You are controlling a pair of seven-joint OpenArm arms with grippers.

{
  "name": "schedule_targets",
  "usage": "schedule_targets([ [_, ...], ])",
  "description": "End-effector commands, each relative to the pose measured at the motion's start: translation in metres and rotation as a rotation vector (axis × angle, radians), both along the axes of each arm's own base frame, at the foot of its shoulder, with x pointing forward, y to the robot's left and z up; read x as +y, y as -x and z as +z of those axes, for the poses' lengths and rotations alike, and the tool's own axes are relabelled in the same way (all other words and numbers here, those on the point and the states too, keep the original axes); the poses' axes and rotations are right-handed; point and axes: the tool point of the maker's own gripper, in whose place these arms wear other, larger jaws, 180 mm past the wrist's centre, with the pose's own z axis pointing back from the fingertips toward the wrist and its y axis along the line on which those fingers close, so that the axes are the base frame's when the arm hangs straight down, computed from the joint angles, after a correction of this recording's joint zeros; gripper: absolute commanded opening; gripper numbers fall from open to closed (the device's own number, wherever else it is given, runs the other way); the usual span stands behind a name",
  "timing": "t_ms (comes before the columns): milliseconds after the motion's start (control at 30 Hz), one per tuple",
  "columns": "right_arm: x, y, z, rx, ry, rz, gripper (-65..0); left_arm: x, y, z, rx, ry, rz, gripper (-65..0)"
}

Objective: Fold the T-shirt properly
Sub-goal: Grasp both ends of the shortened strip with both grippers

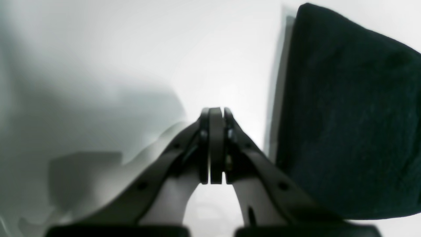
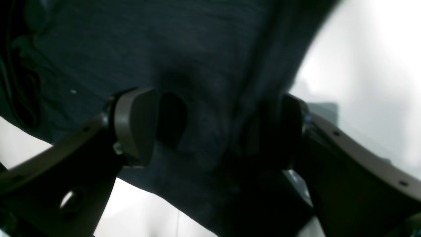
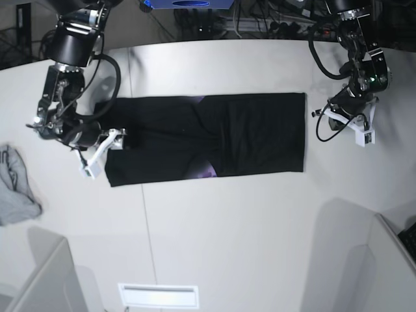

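Observation:
The black T-shirt (image 3: 214, 136) lies flat on the white table (image 3: 214, 227), folded into a long band, with a bit of purple print (image 3: 208, 171) showing at its front edge. My right gripper (image 3: 116, 138) is open at the shirt's left end. In the right wrist view its pads (image 2: 135, 125) stand wide apart over the dark cloth (image 2: 197, 59), with a raised fold between them (image 2: 213, 128). My left gripper (image 3: 335, 112) is off the shirt's right edge. In the left wrist view it (image 1: 215, 110) is shut and empty over bare table, with the shirt's edge (image 1: 348, 115) to its right.
A small light grey cloth (image 3: 16, 188) lies at the table's left edge. Grey bin walls stand at the front left (image 3: 39, 279) and front right (image 3: 364, 260). A white slot plate (image 3: 158, 296) sits at the front edge. Cables and gear line the back.

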Motion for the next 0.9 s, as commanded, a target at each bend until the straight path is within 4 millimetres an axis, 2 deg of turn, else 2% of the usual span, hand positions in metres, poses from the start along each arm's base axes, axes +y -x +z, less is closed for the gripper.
schedule_targets([
  [0,-0.003,0.014,-0.011,0.072,0.027,0.017,-16.4,0.004,-0.007,0.007,-0.031,-0.012,-0.001,-65.0],
  [100,-0.005,0.014,-0.013,0.077,0.024,0.010,-17.1,0.005,-0.005,-0.002,-0.006,0.002,0.007,-65.0],
  [133,-0.005,0.014,-0.012,0.075,0.026,0.009,-19.8,0.005,-0.005,-0.004,-0.001,0.004,0.010,-65.0],
  [233,-0.006,0.008,-0.010,0.043,0.027,0.002,-36.0,0.005,-0.009,-0.004,-0.006,0.008,0.011,-65.0],
  [333,-0.004,0.009,-0.015,0.055,0.016,-0.003,-56.1,0.001,-0.012,-0.004,-0.011,0.023,0.004,-65.0],
  [367,-0.004,0.008,-0.017,0.064,0.010,-0.005,-63.3,-0.007,-0.015,-0.005,-0.008,0.025,-0.017,-65.0],
  [500,-0.006,-0.001,-0.018,0.046,0.003,-0.025,-65.0,-0.032,-0.016,-0.012,0.013,0.036,-0.090,-65.0],
  [667,-0.025,0.000,-0.023,0.069,0.112,-0.062,-65.0,-0.050,-0.016,-0.018,0.027,0.051,-0.135,-65.0],
  [767,-0.020,-0.006,-0.016,0.015,0.174,-0.011,-65.0,-0.058,-0.019,-0.018,0.027,0.057,-0.156,-65.0],
  [867,-0.015,-0.008,-0.007,-0.030,0.193,0.010,-65.0,-0.057,-0.021,-0.017,0.023,0.056,-0.152,-65.0],
])
